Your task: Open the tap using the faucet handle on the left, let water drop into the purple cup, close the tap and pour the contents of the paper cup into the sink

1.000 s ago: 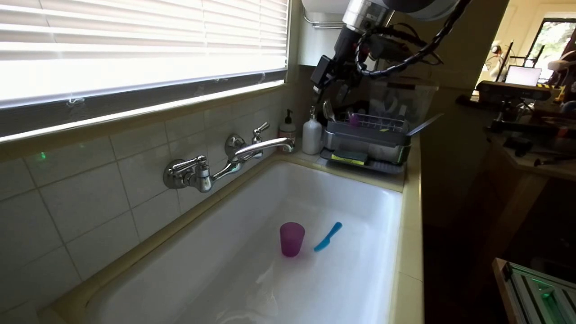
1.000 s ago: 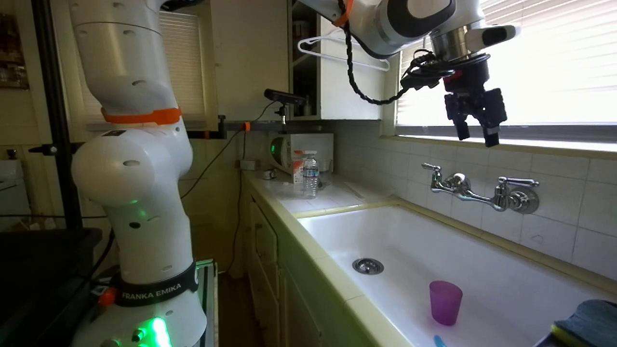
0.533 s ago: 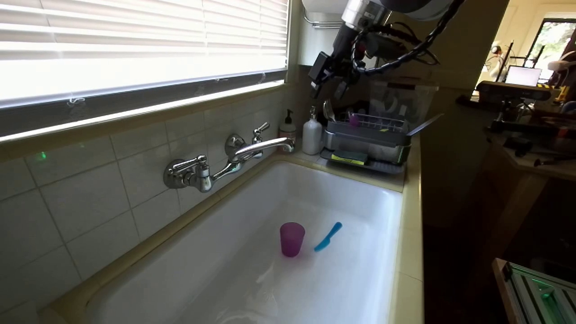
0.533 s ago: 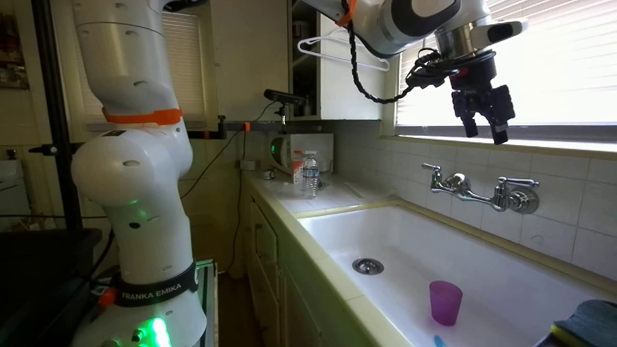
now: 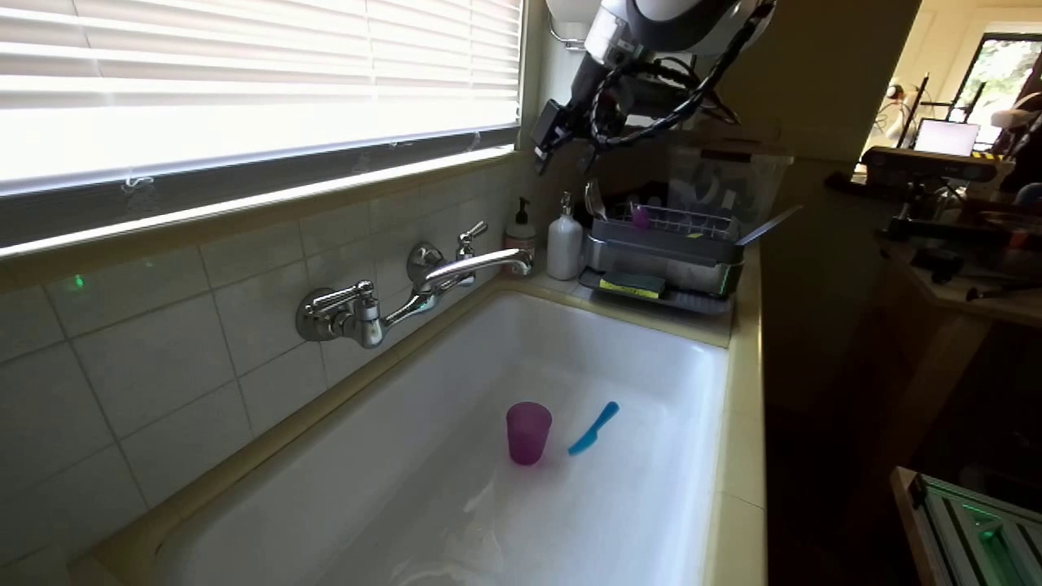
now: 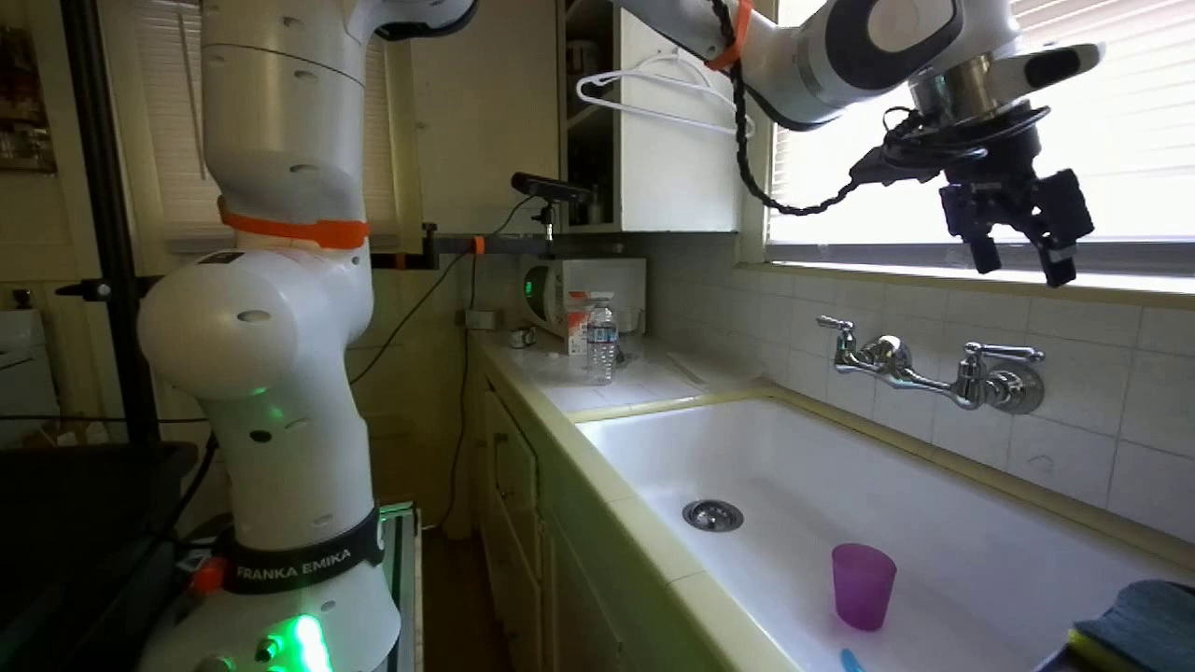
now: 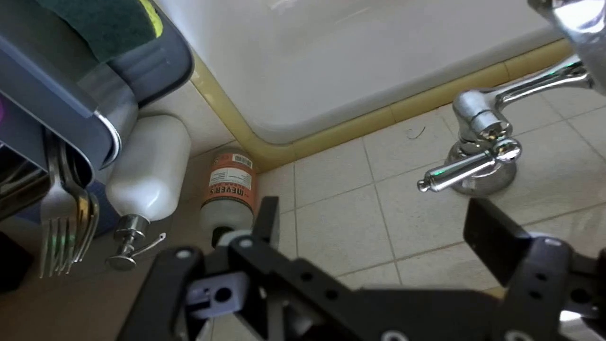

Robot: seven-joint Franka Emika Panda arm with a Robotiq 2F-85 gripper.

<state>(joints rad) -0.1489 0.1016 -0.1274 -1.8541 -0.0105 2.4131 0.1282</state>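
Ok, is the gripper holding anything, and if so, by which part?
Nothing is held: the gripper is open and empty, and the purple cup stands upright in the sink.

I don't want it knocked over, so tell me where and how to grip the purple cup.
My pick is the rim wall of the purple cup, with the open pincer coming straight down to straddle it: the cup stands upright, mouth up, inside the sink, whose high sides would likely hinder a sideways approach. Favour the side away from the blue utensil.

Blue knife (image 5: 595, 428), white pump bottle (image 5: 564, 249), sponge (image 5: 632, 285).
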